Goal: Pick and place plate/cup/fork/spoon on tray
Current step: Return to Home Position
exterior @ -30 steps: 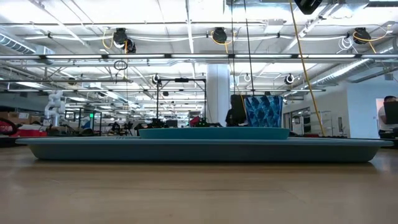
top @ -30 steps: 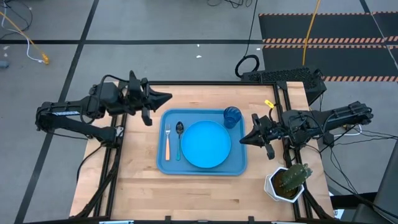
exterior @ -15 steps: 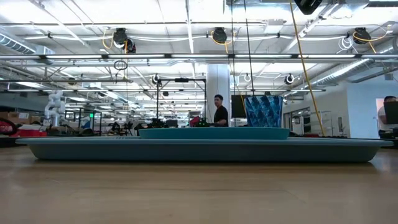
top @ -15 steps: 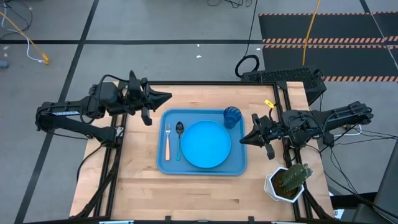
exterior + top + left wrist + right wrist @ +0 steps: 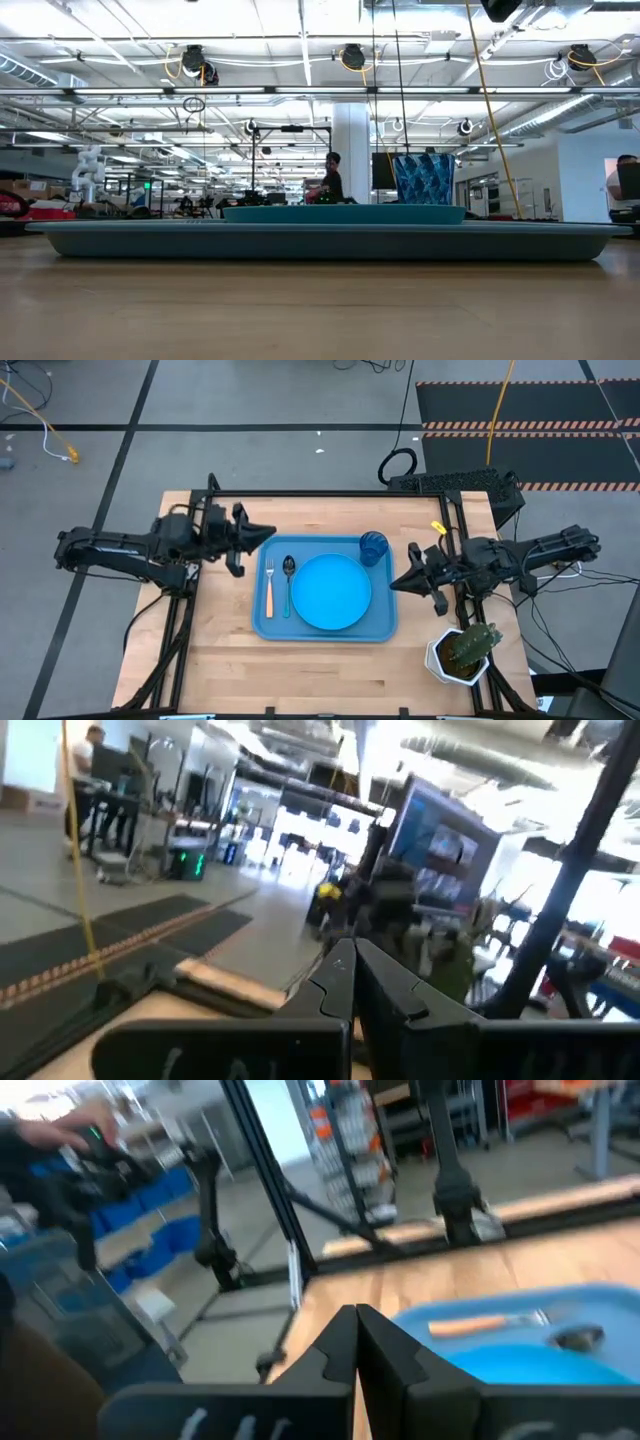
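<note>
The blue tray point(image 5: 385, 622) lies in the middle of the table. On it lie the round blue plate point(image 5: 331, 592), the orange-handled fork point(image 5: 269, 590) and the blue-handled spoon point(image 5: 288, 585) left of the plate. The dark blue cup point(image 5: 373, 547) stands upright in the tray's far right corner and also shows in the low view point(image 5: 424, 179). My left gripper point(image 5: 270, 531) is shut and empty above the tray's far left corner. My right gripper point(image 5: 393, 582) is shut and empty at the tray's right edge.
A white pot with a cactus point(image 5: 463, 652) stands near the table's near right corner. Bare wood lies in front of the tray. A person point(image 5: 330, 178) walks in the room beyond the table.
My left gripper has drawn back a little toward the table's near edge and tipped down, its arm lowering. My right gripper has tipped slightly. The things on the tray have stayed still. The person in the room has walked toward the left.
</note>
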`<state>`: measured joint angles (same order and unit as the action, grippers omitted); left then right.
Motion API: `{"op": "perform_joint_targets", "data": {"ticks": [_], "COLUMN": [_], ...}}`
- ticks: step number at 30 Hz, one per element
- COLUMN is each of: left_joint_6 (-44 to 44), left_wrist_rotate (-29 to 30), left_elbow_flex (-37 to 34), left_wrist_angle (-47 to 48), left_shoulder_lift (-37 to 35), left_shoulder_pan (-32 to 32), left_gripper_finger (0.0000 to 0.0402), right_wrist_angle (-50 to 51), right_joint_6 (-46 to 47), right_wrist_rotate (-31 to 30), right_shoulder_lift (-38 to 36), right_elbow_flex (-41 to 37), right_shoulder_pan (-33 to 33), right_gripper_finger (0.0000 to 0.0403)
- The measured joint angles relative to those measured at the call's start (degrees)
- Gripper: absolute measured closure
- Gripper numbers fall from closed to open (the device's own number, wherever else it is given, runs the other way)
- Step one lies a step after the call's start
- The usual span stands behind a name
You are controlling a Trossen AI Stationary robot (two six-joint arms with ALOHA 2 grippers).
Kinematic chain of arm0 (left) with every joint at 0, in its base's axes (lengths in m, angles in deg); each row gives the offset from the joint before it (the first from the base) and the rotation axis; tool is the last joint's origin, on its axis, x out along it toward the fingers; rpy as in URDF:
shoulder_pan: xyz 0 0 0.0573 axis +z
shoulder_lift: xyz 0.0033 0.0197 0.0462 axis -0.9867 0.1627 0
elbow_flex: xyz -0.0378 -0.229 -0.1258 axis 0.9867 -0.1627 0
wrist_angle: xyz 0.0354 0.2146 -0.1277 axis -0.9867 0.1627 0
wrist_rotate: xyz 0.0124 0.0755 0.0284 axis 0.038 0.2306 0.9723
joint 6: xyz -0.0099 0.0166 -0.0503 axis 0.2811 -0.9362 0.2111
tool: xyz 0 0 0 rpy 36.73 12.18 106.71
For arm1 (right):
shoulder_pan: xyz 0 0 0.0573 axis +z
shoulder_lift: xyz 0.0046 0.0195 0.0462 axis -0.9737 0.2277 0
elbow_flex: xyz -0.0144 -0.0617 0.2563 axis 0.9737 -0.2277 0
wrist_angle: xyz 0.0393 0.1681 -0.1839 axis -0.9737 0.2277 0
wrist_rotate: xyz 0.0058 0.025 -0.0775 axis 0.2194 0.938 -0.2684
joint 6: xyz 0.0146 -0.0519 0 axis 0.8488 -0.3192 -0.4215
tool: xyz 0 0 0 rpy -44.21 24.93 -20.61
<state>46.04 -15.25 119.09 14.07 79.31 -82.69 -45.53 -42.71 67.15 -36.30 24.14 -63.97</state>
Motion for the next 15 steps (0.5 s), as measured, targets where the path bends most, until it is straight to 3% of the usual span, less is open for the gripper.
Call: {"op": "perform_joint_targets", "data": {"ticks": [9,15], "left_joint_6": [0.01,0.01], "left_wrist_rotate": [0.48,0.35], "left_elbow_flex": [-4.61,-9.72], "left_wrist_angle": [0.11,0.57], "left_shoulder_lift": [-4.98,-9.46], "left_shoulder_pan": [0.93,1.17], "left_gripper_finger": [0.0394,0.0394], "right_wrist_angle": [-30.85,-32.26], "right_joint_6": [-0.02,0.00], "right_wrist_rotate": [-0.01,-0.01], "right_shoulder_lift": [-4.19,-3.89], "right_elbow_flex": [-13.10,-16.48], "right_shoulder_pan": [0.00,0.00], "right_gripper_finger": [0.0403,0.0403]}}
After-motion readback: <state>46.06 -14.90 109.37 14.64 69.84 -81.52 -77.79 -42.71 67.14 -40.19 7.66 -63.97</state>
